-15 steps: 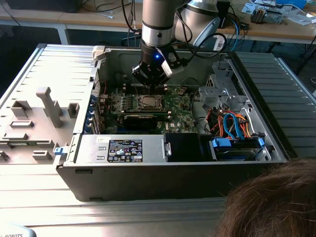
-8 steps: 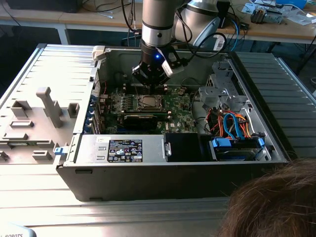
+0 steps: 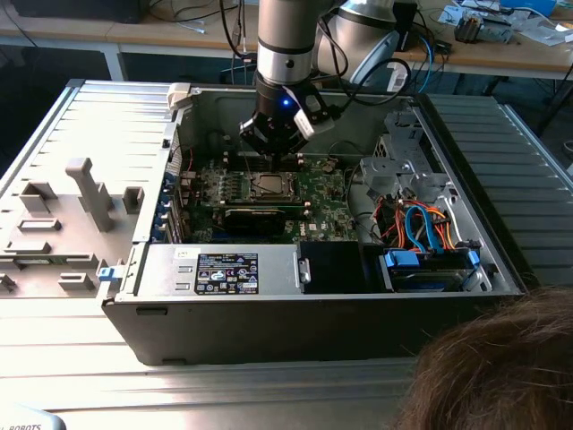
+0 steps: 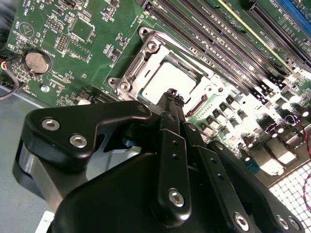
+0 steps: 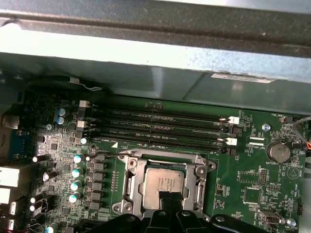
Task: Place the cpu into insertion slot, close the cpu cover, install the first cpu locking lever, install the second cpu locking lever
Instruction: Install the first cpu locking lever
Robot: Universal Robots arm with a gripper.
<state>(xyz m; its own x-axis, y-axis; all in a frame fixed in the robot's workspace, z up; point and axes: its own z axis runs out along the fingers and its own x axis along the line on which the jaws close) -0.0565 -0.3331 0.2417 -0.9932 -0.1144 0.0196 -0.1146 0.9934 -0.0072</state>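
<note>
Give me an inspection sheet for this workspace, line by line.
Surface: ribbed metal table carrying an open computer case.
Job's things: cpu sits on the green board, cpu cover lying flat around it.
Clutter: grey plastic panel on the exterior view's left.
Grippers: pincer shut, tips over the cpu; contact unclear.
Cables: orange and blue wires inside the case.
Surroundings: wooden bench behind; a person's hair near the camera.
</note>
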